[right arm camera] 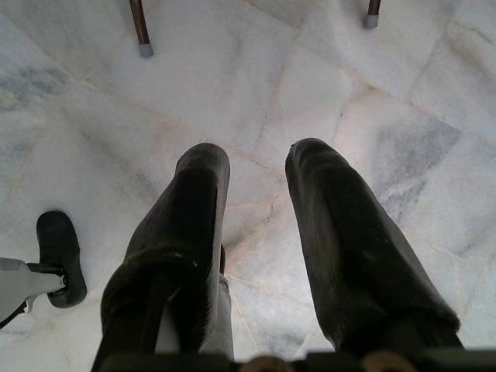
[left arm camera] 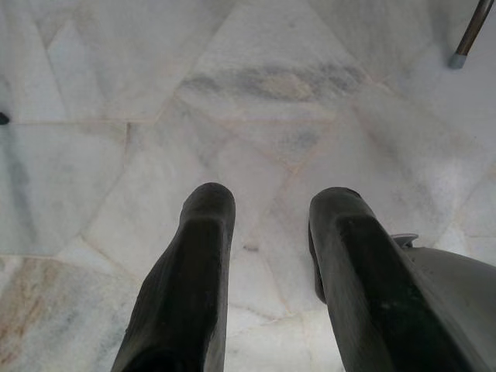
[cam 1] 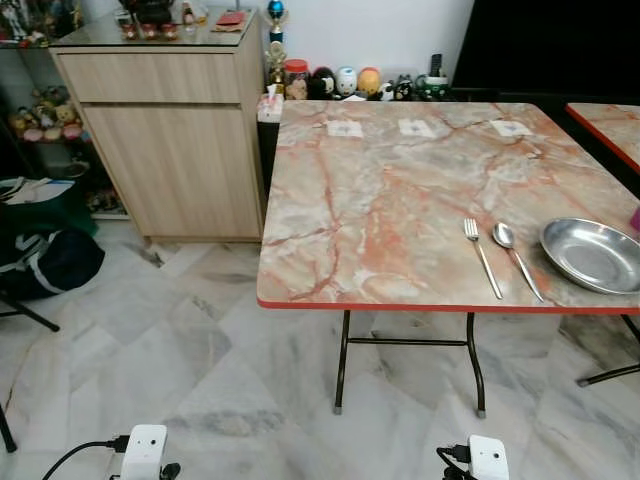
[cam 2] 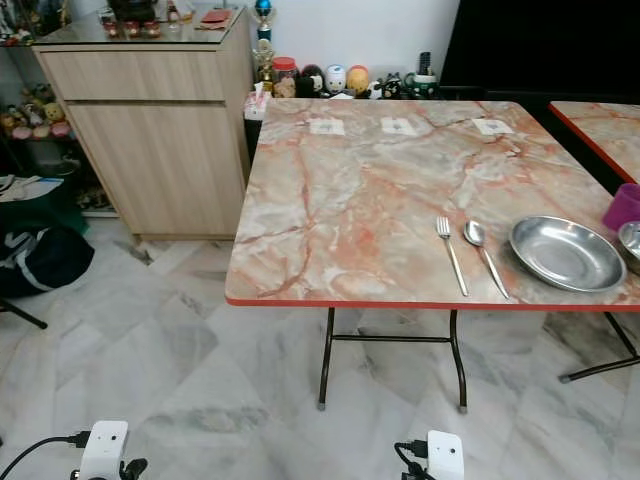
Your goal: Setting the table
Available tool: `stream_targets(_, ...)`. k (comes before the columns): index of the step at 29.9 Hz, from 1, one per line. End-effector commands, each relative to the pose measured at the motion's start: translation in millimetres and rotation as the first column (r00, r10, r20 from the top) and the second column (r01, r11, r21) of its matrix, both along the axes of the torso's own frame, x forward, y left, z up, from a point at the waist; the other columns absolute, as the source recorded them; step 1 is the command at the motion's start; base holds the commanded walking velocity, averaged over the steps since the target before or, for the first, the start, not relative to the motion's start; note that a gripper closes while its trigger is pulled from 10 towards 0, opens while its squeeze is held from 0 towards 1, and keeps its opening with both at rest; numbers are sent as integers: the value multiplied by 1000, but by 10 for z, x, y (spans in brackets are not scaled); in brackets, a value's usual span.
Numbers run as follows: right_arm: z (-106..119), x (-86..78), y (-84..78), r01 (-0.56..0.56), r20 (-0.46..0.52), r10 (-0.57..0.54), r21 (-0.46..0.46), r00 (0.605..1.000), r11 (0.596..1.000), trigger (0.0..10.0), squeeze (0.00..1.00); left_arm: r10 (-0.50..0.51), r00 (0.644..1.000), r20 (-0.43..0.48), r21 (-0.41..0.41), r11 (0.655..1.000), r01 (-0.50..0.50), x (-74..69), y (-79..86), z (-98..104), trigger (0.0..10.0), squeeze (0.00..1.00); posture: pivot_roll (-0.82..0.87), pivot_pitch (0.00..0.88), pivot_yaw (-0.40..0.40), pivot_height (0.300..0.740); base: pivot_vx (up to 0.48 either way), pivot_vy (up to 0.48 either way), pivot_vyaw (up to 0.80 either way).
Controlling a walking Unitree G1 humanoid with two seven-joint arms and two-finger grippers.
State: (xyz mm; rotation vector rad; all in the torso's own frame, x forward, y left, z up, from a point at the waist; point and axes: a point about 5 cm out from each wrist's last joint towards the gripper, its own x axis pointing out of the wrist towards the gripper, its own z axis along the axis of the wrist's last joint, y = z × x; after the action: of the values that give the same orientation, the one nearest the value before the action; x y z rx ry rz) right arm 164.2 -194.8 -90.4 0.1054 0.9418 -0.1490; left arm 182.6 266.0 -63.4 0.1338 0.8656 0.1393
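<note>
Steel plate (cam 2: 567, 253) empty, resting near the front right corner of the marble-patterned table (cam 2: 370, 200). Just left of it, spoon (cam 2: 484, 256), then fork (cam 2: 451, 254), side by side, handles pointing toward the near red edge, close to it without overhanging. Purple cup (cam 2: 624, 207) at the far right, cut by the frame; beside it what looks like part of a second steel dish (cam 2: 631, 243), too cropped to be sure. Three small white squares (cam 2: 398, 126) along the far edge. Rest of the tabletop bare.

Wooden cabinet (cam 1: 170, 140) left of the table, narrow gap between. Dark bags (cam 1: 45, 255) farther left. Wide marble floor (cam 1: 200, 360) open in front.

Left gripper (left arm camera: 271, 232) low over floor tiles, fingers parted, holding nothing. Right gripper (right arm camera: 260, 209) likewise spread and empty above the floor, near the table legs (right arm camera: 140, 31).
</note>
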Motion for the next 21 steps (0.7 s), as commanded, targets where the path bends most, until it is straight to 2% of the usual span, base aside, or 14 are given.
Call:
stream_targets(1,115,314,168,154,57,-162,129,985,980,10000,0,-87,996,2,-101,991,86,94,-432,-77,10000,0,233,0,-146,740,0,0,0)
stream_targets(21,123,334,179,156,54,-164,123,985,980,10000,0,-94,996,5,-100,991,94,134,-431,-57,10000,0,216,1,-135,740,0,0,0)
